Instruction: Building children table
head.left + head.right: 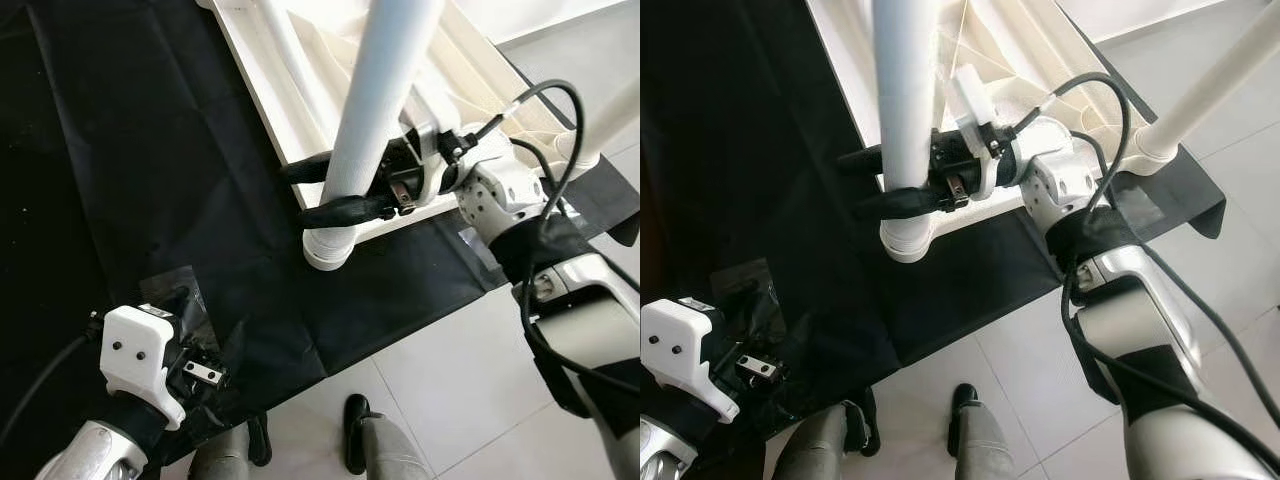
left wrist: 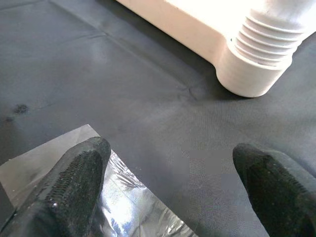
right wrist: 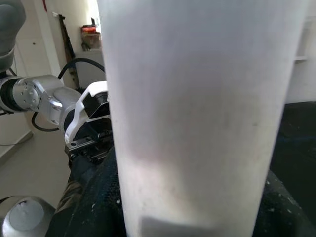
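While the right gripper point(image 1: 335, 190) clamps its fingers around the white leg point(image 1: 375, 110) just above the corner socket point(image 1: 328, 250) of the upturned tabletop point(image 1: 300, 120), the leg should be kept upright and turned squarely so the threads seat. Over the black sheet point(image 1: 130, 180), the left gripper point(image 2: 177, 168) hangs spread beside an empty-looking clear bag point(image 2: 123, 212).

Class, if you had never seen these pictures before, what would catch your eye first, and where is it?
First, the white leg rising toward the camera from the corner socket of the upturned white table, with the right tool clamped round it just above the socket. Next, the black sheet under it all, where the left tool hangs open over a clear plastic bag.
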